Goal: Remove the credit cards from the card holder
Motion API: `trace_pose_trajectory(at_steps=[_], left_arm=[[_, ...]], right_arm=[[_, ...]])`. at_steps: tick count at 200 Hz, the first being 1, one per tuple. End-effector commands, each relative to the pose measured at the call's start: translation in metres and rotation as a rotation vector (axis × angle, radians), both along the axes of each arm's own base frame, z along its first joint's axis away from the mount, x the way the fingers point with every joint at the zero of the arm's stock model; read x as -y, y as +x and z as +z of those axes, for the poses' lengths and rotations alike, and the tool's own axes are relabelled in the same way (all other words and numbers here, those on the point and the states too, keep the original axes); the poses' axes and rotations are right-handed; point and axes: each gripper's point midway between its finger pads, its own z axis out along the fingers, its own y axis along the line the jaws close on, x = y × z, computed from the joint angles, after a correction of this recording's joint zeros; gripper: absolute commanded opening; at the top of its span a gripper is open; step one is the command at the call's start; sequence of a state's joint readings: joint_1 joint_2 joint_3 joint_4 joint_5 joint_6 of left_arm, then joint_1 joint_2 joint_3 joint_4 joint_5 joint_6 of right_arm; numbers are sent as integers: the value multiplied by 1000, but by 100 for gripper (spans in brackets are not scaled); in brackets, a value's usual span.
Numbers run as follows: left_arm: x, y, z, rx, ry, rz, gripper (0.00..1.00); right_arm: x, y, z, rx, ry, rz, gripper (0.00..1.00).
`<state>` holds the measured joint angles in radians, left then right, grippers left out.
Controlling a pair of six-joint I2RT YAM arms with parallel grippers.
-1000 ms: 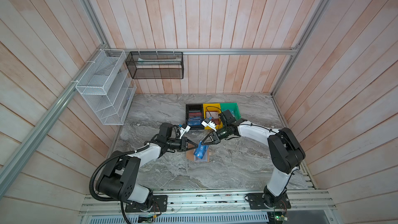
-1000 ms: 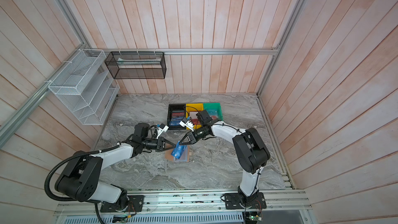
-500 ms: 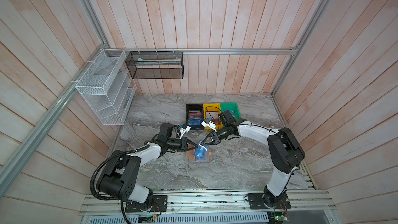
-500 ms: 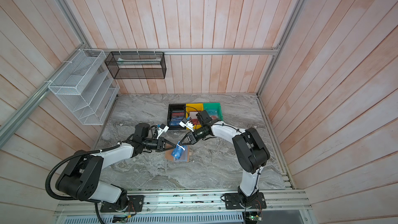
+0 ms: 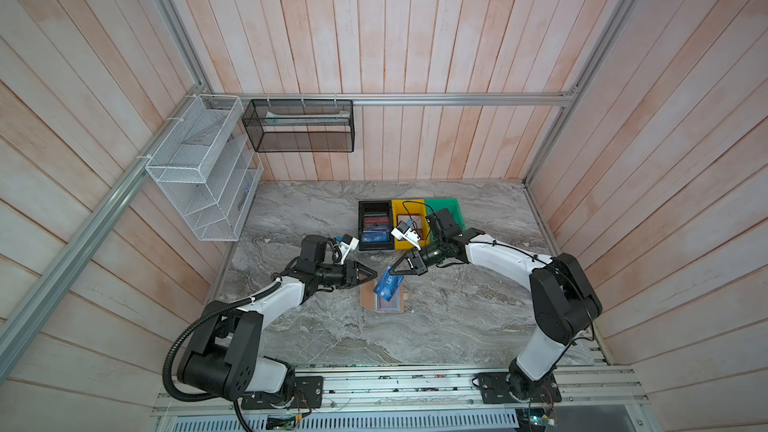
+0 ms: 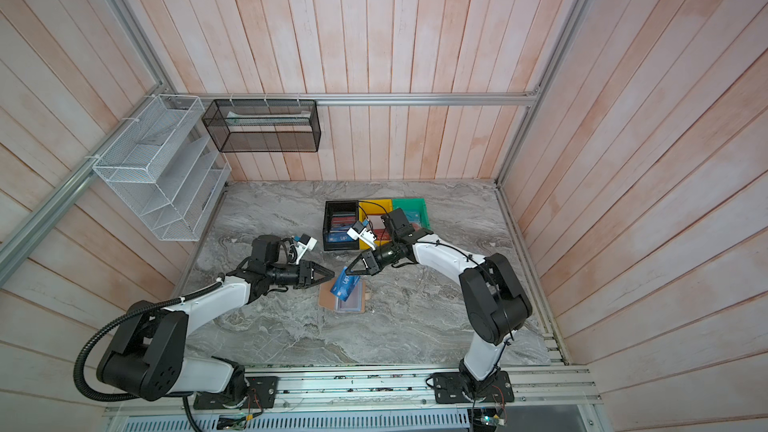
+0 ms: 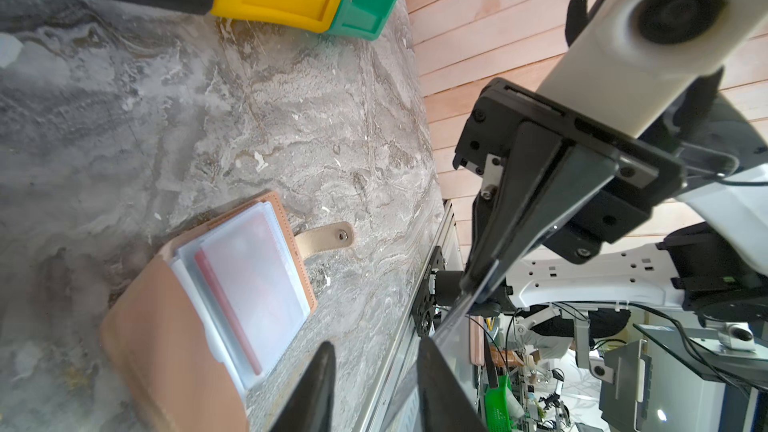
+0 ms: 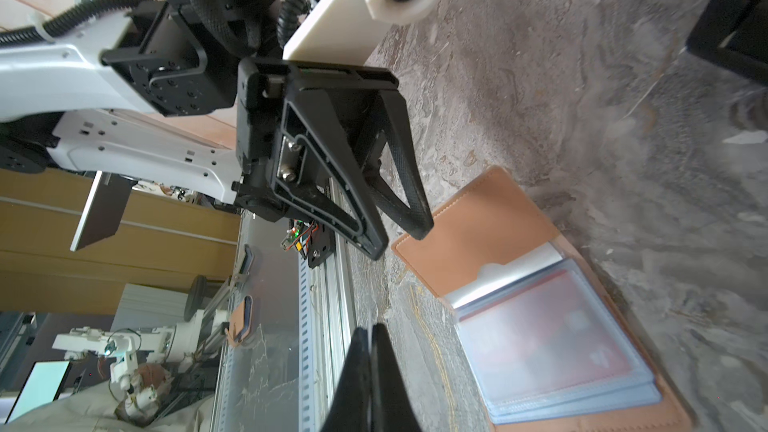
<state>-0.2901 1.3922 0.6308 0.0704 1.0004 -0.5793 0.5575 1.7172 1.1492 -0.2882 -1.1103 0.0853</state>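
Overhead, the right hand (image 5: 393, 273) is clamped on the blue VIP card (image 5: 388, 288), tilted over the open card holder (image 5: 385, 306) on the table (image 5: 457, 317). Left wrist view: left hand (image 7: 376, 361) stands apart, empty. Right wrist view: holder lies open.

In both top views the blue card (image 5: 389, 288) covers part of the card holder (image 5: 368, 300). In the left wrist view that card shows only its thin edge, its face hidden. Cloudy sleeves (image 8: 519, 265) blur the red card (image 8: 552, 347) inside the holder, and the right wrist picture's edge cuts off one end of the holder. The cards in the black bin (image 5: 360, 226) are mostly too small to read.
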Motion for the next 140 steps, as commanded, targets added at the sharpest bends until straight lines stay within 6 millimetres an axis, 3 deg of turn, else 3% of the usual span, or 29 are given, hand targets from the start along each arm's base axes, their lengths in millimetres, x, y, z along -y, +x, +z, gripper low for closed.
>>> trace_pose_trajectory(at_steps=[1,33,62,88,140], left_arm=[[-5,1,6,34,1,39,38],[-7,8,25,110,-44,87,39],[-5,14,44,187,-118,113,40],[-3,18,58,228,-152,114,41],[-1,18,81,313,-195,107,44]], right_arm=[[7,15,27,63,40,-80,0],[16,33,68,117,111,-181,0],[20,43,91,131,153,-252,0],[23,47,98,128,174,-282,0],[26,53,92,95,188,-317,0]])
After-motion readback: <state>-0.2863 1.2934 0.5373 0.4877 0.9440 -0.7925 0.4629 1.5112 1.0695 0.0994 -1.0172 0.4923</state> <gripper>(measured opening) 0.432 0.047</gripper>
